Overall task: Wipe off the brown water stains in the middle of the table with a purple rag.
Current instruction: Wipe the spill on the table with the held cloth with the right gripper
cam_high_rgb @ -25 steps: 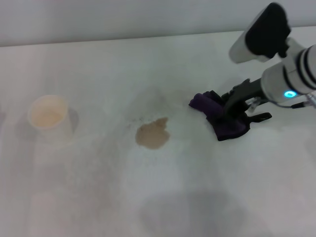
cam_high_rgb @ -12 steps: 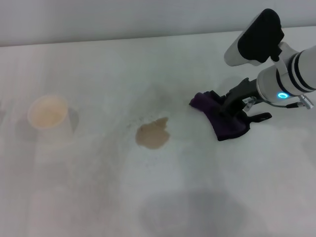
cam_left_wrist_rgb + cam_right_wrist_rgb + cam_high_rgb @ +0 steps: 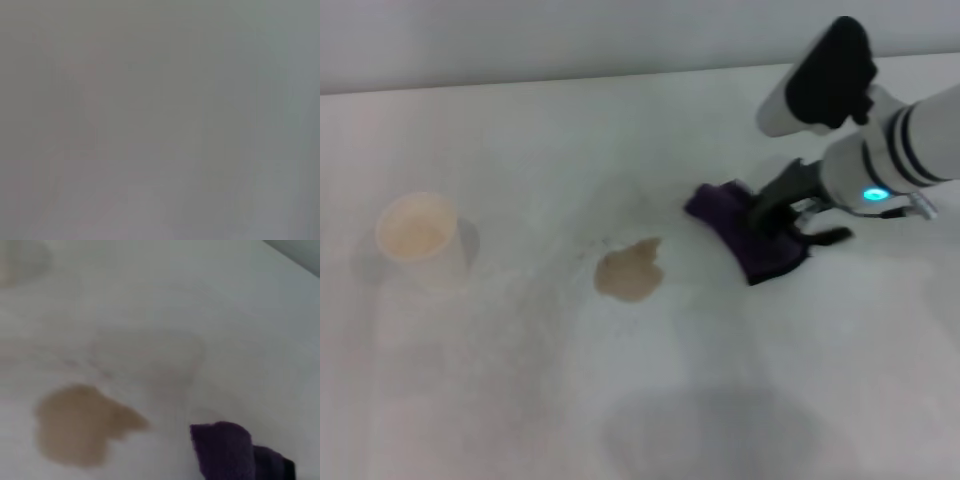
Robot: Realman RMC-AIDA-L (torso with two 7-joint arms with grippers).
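- The table point(image 3: 650, 400) is white, with faint grey smudges on the near part.
- The brown water stains point(image 3: 630, 270) form one tan blotch near the middle.
- A cream paper cup point(image 3: 417, 240) stands well apart, on the robot's left.
- The purple rag point(image 3: 745, 235) lies near the blotch, on its right, apart from it.
- The right gripper point(image 3: 767, 217) presses down on the rag; its fingers are pinching the cloth.
- The left wrist view shows only blank grey.
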